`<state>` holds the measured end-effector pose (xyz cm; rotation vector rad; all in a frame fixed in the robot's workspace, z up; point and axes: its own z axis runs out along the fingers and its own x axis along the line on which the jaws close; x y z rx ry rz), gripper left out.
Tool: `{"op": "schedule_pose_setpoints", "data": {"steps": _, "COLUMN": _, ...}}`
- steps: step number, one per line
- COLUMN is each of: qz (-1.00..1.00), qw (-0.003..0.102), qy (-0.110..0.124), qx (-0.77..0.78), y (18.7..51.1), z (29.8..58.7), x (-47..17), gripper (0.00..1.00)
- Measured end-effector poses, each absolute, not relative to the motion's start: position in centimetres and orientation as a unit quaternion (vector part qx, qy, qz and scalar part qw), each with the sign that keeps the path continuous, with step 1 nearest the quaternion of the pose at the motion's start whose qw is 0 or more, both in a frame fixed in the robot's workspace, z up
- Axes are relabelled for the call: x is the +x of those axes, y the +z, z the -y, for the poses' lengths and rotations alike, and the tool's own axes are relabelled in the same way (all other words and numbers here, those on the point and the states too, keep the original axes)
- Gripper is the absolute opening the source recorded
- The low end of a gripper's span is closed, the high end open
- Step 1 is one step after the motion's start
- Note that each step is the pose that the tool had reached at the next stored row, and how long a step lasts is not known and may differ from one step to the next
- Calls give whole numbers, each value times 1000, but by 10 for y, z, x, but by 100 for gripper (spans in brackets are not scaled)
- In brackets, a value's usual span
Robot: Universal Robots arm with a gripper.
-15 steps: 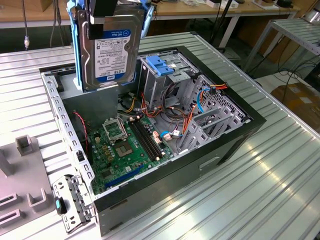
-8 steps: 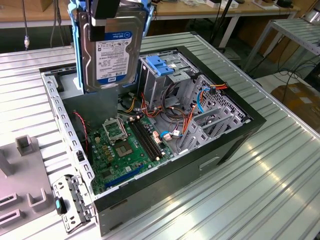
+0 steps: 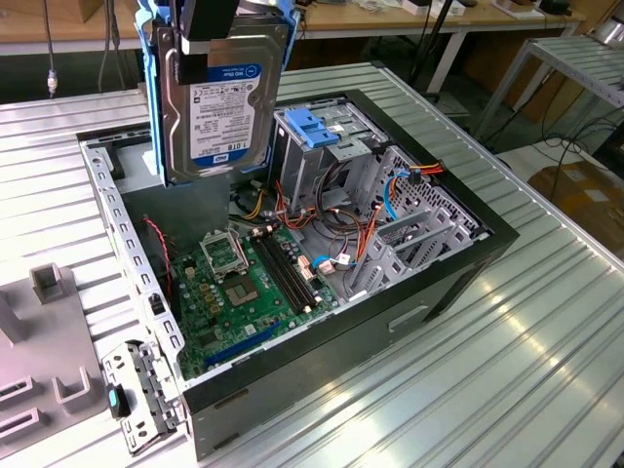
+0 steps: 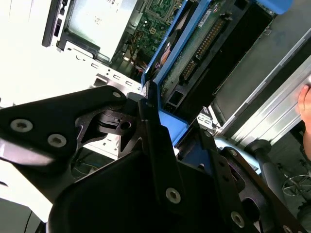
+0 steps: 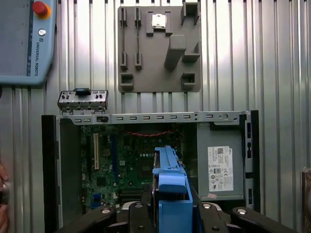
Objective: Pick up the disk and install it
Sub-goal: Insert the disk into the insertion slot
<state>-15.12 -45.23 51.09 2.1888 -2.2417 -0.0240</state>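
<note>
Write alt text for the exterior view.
The disk hangs upright in the tool above the open computer case, whose motherboard and blue-handled metal cage are exposed. The case lies on a ribbed metal table.

Exterior view: bright, even overhead light. Glare streaks run along the ribbed metal table (image 3: 507,370) toward its edge at the exterior view's right. The inside of the computer case (image 3: 419,312) sits in soft shadow. The disk (image 3: 219,93) has a mild sheen on its metal face. Second wrist view: table blown out to white, foreground dark. First wrist view: flat light, faint bright bands on table ribs, case interior dimmer.
</note>
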Motion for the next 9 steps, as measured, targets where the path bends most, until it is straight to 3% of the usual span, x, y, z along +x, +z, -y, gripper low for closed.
{"op": "schedule_pose_setpoints", "data": {"steps": 9, "qz": 715, "qw": 5, "qy": -7, "qx": 699, "y": 511, "z": 458, "x": -151, "gripper": 37}}
